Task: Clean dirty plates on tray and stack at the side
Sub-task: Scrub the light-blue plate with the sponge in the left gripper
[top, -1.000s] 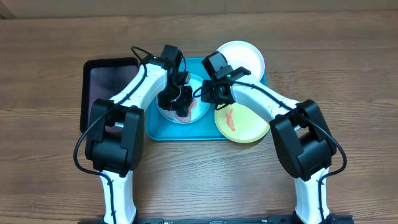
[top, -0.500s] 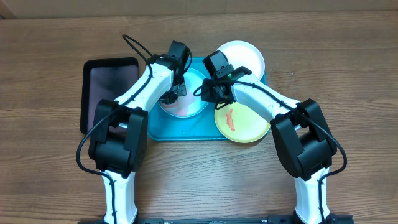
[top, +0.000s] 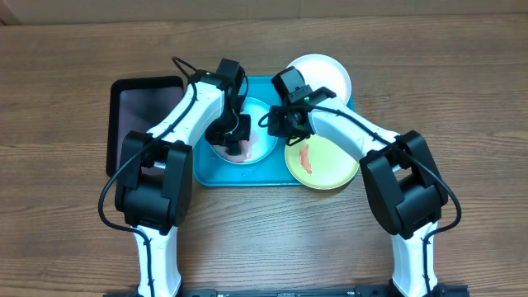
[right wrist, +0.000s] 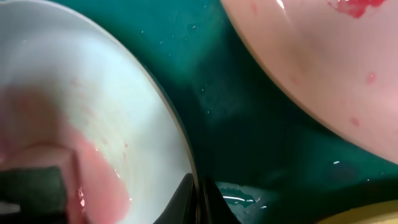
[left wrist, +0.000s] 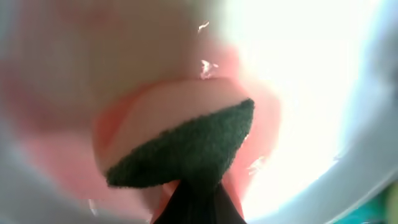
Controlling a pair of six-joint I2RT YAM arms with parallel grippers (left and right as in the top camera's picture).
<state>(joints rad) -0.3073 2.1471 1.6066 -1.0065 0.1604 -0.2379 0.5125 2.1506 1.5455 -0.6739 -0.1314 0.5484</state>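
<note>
Both clamp: left end effector (top: 235, 143) on a sponge (left wrist: 186, 146) pressing the blue plate (top: 262, 147) mid-tray (top: 206, 170), right end effector (top: 274, 127) on its rim; firm overlapping strokes should clear the smear (right wrist: 99, 180).

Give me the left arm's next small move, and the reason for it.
Probably slide the sponge in a short stroke across the light blue plate. The left gripper presses it onto the plate, where a pink-red film shows around the pad, and the right gripper pinches the plate's rim to steady it. The smeared yellow-green plate can wait.
</note>
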